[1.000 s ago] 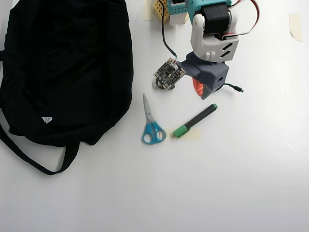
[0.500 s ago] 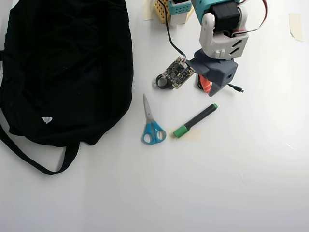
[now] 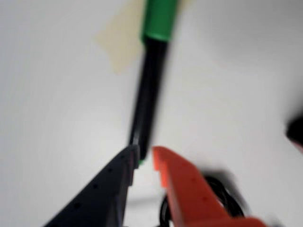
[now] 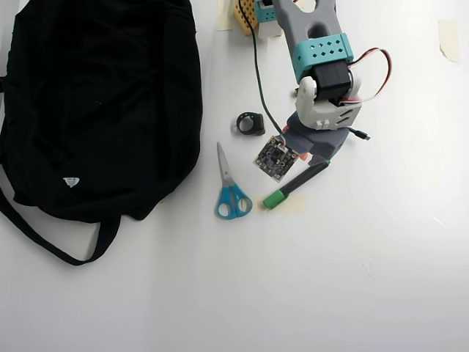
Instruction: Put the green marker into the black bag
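The green marker (image 4: 297, 182) lies slanted on the white table, its green cap (image 4: 273, 199) on a scrap of tape. In the wrist view the marker (image 3: 147, 94) runs up from the jaws, cap (image 3: 160, 19) at the top, all blurred. My gripper (image 3: 145, 155) hovers above its small back end. The black jaw is well above it and a thin white gap shows before the orange jaw. From overhead the gripper (image 4: 320, 157) sits over that end. The black bag (image 4: 95, 103) lies far left with its strap (image 4: 44, 238).
Blue-handled scissors (image 4: 231, 192) lie left of the marker. A small black round thing (image 4: 250, 123) sits above them. A coiled black cable (image 3: 222, 198) shows under the orange jaw. Tape scraps (image 4: 448, 37) mark the table. The arm's base (image 4: 256, 15) stands at the top.
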Available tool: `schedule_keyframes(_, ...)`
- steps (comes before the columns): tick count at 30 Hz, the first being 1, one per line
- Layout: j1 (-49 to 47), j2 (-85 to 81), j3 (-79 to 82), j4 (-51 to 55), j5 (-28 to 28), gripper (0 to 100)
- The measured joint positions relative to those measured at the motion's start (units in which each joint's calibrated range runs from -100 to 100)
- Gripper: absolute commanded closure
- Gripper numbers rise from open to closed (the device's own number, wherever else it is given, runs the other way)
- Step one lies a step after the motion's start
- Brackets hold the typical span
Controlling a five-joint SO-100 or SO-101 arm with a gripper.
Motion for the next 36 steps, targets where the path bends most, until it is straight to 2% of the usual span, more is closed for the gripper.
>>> schedule_keyframes(5,0.0,2.74,-1.97,0.0,0.2,73)
schedule_keyframes(25,-3.31,8.72,-3.54,-3.43,1.66,73)
schedule_keyframes(36,-5.44,19.59,-15.88,-3.43,-0.49,73)
